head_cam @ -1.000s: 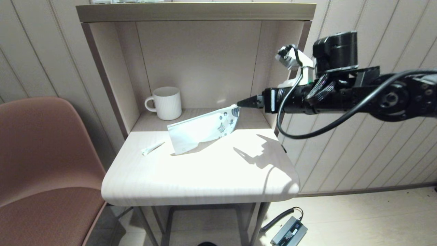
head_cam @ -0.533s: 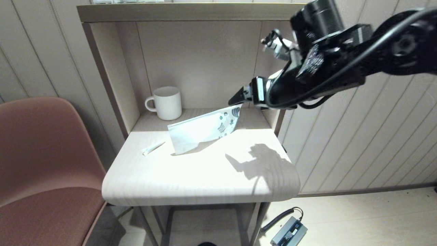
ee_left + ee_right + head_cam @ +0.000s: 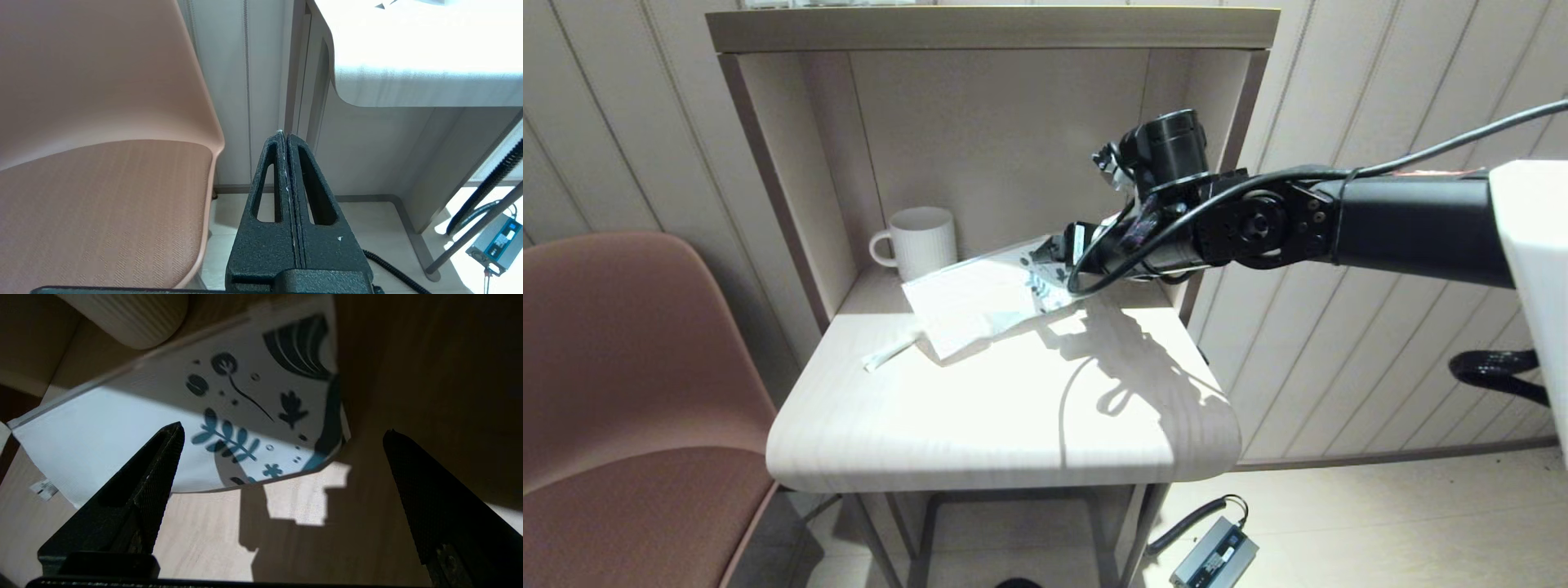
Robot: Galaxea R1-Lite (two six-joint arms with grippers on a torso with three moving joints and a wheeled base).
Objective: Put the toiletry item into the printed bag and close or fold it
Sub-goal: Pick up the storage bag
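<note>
- A pale wood-grain bench (image 3: 1013, 425) with rounded front corners stands against a panelled wall (image 3: 1380, 343), under a boxed shelf unit (image 3: 988, 28).
- The printed bag (image 3: 980, 298) lies toward the back of the bench, its leaf-patterned end lifted off the surface.
- The small white tube (image 3: 889, 353) lies on the bench just beside the bag's plain end, near the left edge.
- A white ribbed mug (image 3: 920, 242) stands in the alcove behind the bag.
- The right pincer (image 3: 282, 433) hangs over the bag's printed end, jaws spread wide, gripping nothing.
- The left pincer (image 3: 287, 139) is parked low beside a brown chair (image 3: 621, 392), jaws pressed together.
- A grey power brick (image 3: 1213, 555) and cable sit on the floor.
</note>
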